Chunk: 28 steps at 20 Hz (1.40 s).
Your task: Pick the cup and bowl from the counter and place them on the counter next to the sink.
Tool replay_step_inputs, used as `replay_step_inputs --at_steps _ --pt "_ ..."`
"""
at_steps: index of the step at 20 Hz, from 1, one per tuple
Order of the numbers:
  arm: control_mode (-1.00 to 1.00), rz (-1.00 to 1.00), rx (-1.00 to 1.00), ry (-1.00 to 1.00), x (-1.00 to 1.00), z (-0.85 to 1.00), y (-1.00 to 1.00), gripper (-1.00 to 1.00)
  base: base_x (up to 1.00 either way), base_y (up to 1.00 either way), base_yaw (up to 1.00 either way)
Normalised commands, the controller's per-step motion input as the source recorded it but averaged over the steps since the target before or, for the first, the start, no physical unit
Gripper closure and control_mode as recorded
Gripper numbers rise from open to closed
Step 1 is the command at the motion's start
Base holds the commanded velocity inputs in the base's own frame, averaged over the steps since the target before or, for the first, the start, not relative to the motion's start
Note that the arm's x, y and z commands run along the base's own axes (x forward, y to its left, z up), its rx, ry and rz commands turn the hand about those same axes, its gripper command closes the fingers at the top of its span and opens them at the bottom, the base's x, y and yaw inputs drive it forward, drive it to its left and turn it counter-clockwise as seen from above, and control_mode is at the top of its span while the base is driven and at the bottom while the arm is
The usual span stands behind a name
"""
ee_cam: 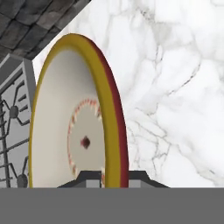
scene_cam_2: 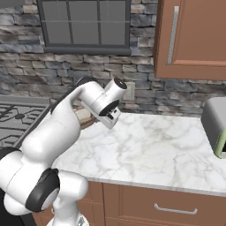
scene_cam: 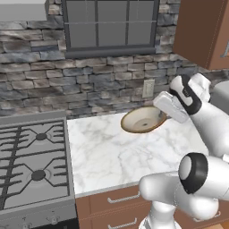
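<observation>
bowl: I've got the bowl [scene_cam: 143, 120] tipped up on edge and lifted off the counter [scene_cam: 107, 154], sitting right of the stove [scene_cam: 33, 163] and close in front of the stone wall [scene_cam: 89, 85].
gripper: the gripper [ee_cam: 109, 177] is pinched down narrow on the bowl's rim, one fingertip on the cream inside and one on the outer side, so yeah, I'm calling that a proper hold.
key relation: from the hand view the bowl stands straight ahead of the fingers, rim edge-on, open face turned toward the stove.
which way next: no sink in any view, so my guess is I carry it away from the stove, along the counter toward the toaster [scene_cam_2: 216, 128] side.
cup: can't spot it right now.
risk: a rim pinch on a tilted bowl might swing or slip if I move fast.
</observation>
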Motion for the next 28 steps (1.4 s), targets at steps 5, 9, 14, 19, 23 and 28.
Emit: replay_step_inputs --at_steps 5,9,14,19,23,28 --pt "-1.00 0.00 0.00 0.00 -0.65 0.34 0.00 1.00 0.00 0.00 0.00" --pt "-1.00 0.00 0.00 0.00 -0.55 0.09 0.11 1.00 0.00 0.00 0.00" --pt "-1.00 0.00 0.00 0.00 -0.36 0.00 0.49 1.00 0.00 0.00 0.00" --pt "-1.00 0.00 0.00 -0.01 -0.10 0.02 0.55 1.00 0.00 0.00 0.00" --pt "-1.00 0.05 0.01 -0.04 -0.18 0.11 0.49 1.00 0.00 0.00 0.00" --pt "-1.00 0.07 0.08 0.00 -0.04 0.19 0.10 1.00 0.00 0.00 0.00"
